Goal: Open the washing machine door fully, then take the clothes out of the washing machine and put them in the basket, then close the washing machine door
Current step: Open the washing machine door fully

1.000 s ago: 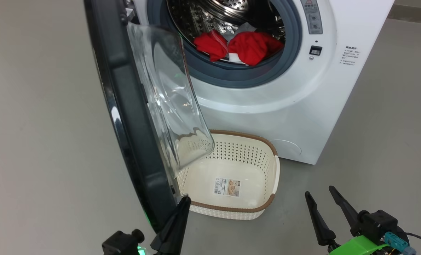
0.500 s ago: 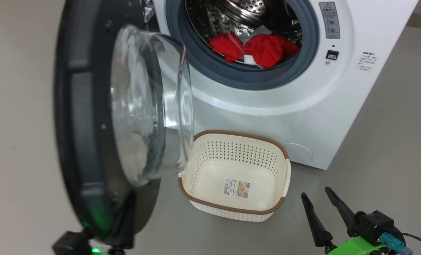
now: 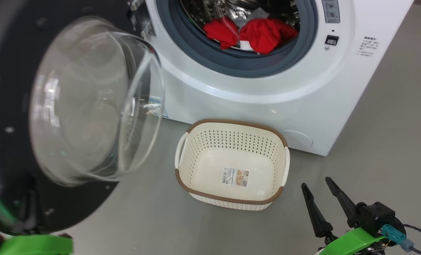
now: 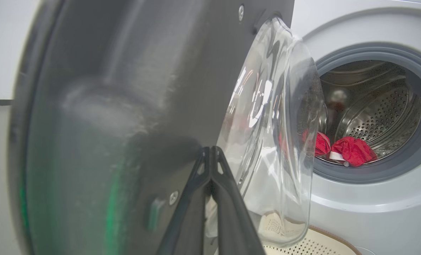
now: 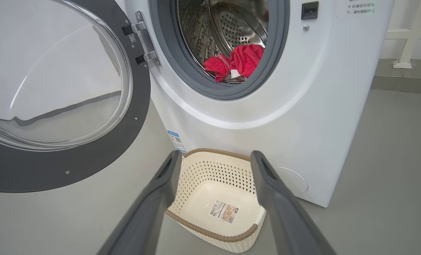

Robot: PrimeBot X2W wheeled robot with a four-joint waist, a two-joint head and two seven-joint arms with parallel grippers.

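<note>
Grey floor [image 3: 391, 124]; left wrist view catches left jaws clenched at door [image 4: 125, 88], head view right jaws released.

The left pincer [image 4: 209, 151] is made of two long, dark, pointed fingers. They are squeezed tight together, tips side by side with no gap. In the left wrist view they rise from the bottom edge and lean into one thin point. The blurry left green wrist piece [image 3: 33, 244] sits at the bottom left corner of the head view.

The right pincer [image 3: 316, 182] has its two long dark fingers spread wide apart, and it holds nothing. It sits low on the right, fingers pointing up and a little to the left. Behind the fingers are a black wrist block [image 3: 373, 216], the right green wrist piece [image 3: 352, 241] and a small blue plug [image 3: 394, 235].
</note>
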